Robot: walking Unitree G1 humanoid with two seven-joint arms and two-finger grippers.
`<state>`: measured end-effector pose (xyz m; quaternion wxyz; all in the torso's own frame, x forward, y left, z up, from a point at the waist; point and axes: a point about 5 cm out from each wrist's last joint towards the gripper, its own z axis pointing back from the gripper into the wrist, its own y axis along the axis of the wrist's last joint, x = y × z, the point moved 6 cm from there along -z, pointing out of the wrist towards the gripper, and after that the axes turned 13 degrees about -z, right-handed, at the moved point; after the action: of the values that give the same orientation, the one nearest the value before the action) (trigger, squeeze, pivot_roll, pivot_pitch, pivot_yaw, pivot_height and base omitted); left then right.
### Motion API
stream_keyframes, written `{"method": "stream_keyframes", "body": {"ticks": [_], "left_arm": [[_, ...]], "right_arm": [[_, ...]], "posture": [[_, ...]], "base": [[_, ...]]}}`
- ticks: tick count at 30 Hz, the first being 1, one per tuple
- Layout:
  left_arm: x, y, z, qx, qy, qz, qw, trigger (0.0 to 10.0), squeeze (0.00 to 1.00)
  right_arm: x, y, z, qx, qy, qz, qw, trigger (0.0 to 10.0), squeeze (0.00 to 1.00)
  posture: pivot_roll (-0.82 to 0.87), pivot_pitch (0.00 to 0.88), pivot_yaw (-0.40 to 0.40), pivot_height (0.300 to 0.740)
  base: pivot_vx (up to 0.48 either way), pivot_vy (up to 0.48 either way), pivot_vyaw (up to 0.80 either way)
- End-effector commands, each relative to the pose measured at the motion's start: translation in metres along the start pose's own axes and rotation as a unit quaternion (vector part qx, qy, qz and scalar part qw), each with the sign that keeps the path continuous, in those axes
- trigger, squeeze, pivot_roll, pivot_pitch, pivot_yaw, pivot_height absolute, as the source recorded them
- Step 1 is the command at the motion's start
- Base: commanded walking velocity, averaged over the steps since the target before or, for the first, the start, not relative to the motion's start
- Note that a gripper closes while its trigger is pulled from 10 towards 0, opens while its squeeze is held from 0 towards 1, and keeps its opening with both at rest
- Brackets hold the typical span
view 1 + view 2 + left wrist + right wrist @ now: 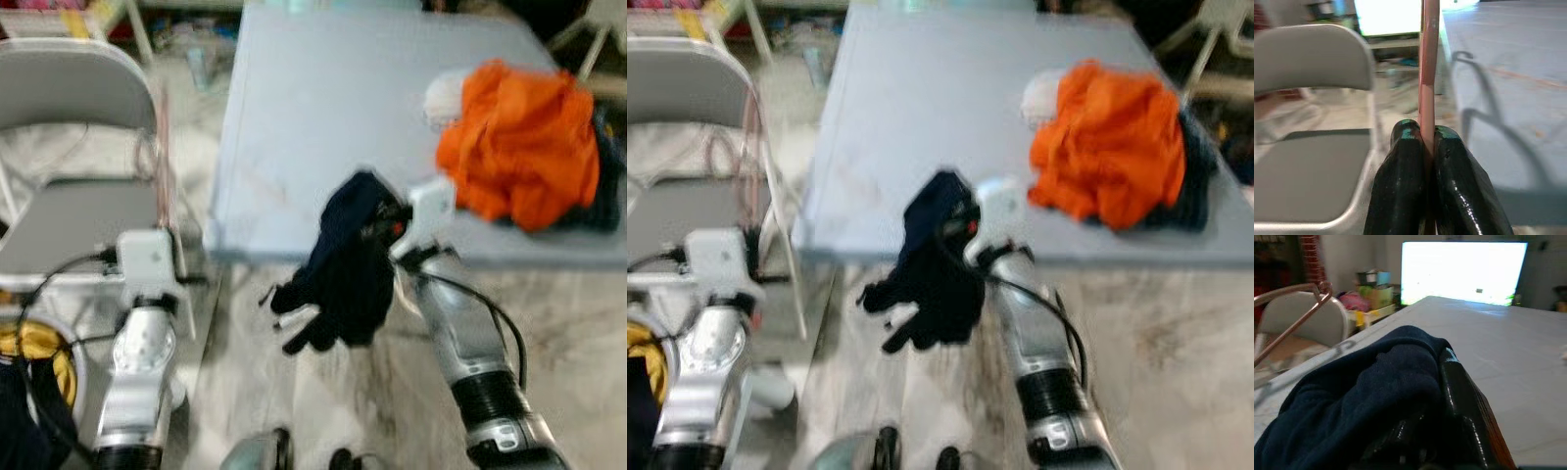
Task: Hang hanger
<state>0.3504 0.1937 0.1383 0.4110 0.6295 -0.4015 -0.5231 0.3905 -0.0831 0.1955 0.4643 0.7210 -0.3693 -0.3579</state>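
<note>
A Unitree G1 stands at the near edge of a pale blue table [323, 108], both arms raised, midway through a hanging job. At lower left of the head view, the left gripper [1426, 139] has its 2 black fingers pressed tight on a thin pink hanger [1428, 73], which rises as a blurred pink line beside the grey folding chair [73, 108]; the right wrist view catches the hanger's far end at upper left. At centre frame, the right gripper [1449, 382] carries a dark navy garment [343, 269], draped over the fingers and hanging below the table edge. The cloth hides one fingertip, but the fingers plainly pinch it. At upper right, a heap of orange clothing [519, 142] lies on the table over darker items.

Judged from this, both pieces are in hand but well apart: the garment is not yet on the hanger, and the hanger has not been hung anywhere. No rail is visible in these blurred frames.
</note>
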Motion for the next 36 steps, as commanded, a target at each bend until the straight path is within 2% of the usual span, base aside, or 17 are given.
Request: {"method": "stream_keyframes", "body": {"ticks": [1,17,21,27,36], "left_arm": [[0.001,0.009,-0.001,0.018,-0.009,0.014,1.000,10.0,0.00],[0.004,0.012,-0.003,0.023,-0.019,0.020,0.999,10.0,0.00],[0.007,0.014,-0.002,0.030,-0.024,0.023,0.999,10.0,0.00],[0.014,0.015,0.000,0.037,-0.038,0.004,0.999,10.0,0.00],[0.012,0.014,0.000,0.037,-0.032,0.000,0.999,10.0,0.00]], "right_arm": [[0.000,0.012,-0.003,0.025,-0.007,0.009,1.000,10.0,0.00],[0.007,0.014,-0.003,0.033,-0.028,0.016,0.999,10.0,0.00],[0.006,0.015,-0.003,0.036,-0.029,0.016,0.999,10.0,0.00],[0.006,0.016,-0.004,0.038,-0.031,0.016,0.999,10.0,0.00],[0.007,0.019,-0.008,0.040,-0.029,0.013,0.999,10.0,0.00]], "posture": [[0.24,0.175,-0.053,0.740],[0.24,0.173,-0.044,0.740],[0.24,0.173,-0.042,0.740],[0.24,0.173,-0.041,0.740],[0.24,0.173,-0.045,0.740]], "base": [[0.259,0.000,0.00],[0.443,0.000,0.00],[0.000,0.000,0.00],[0.000,0.000,0.00],[0.000,0.000,0.00]]}}
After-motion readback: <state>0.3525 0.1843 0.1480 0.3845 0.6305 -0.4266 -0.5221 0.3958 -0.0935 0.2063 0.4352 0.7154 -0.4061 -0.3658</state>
